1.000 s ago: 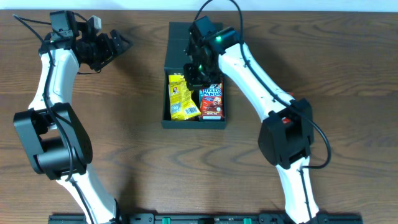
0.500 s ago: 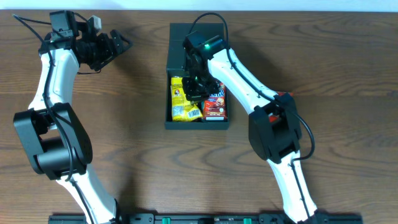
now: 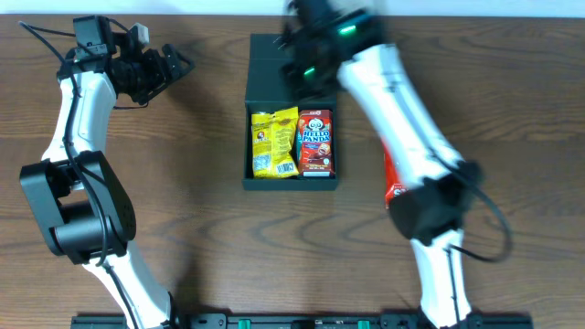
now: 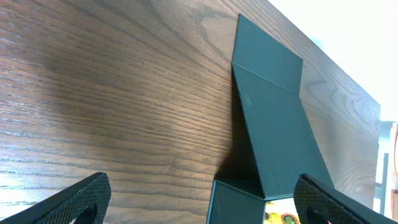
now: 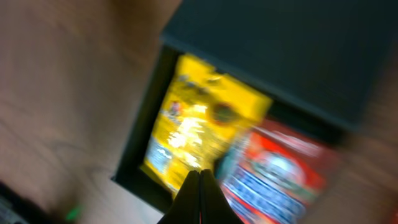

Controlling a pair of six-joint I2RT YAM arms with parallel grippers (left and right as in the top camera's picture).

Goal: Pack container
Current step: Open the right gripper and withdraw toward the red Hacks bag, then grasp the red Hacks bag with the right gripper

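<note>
Overhead, the container is sitting near the middle of the table, its hinged lid lying open and flat on the far side. 2 packets are lying side by side inside it: a yellow packet on the left and a red packet on the right, touching along their long edges.

0.5 s ago the right arm was reaching down into the box, hiding the gap between the packets and the top of the red one. Now it is lifting clear, smeared by motion across the lid and the far edge of the table, and both packets are showing in full. The red packet is lying straighter than 1.0 s ago, square with the box wall. The container itself is resting where it was 0.5 s ago.

In the right wrist view, badly blurred, the right gripper is hanging above the box with its 2 fingers pressed together and nothing between them; the yellow packet and the red one are showing below it.

The left gripper is staying where it was, off to the left of the lid and well apart from the box. In the left wrist view its fingers are spread wide, holding nothing, and looking across bare wood at the open lid.
</note>
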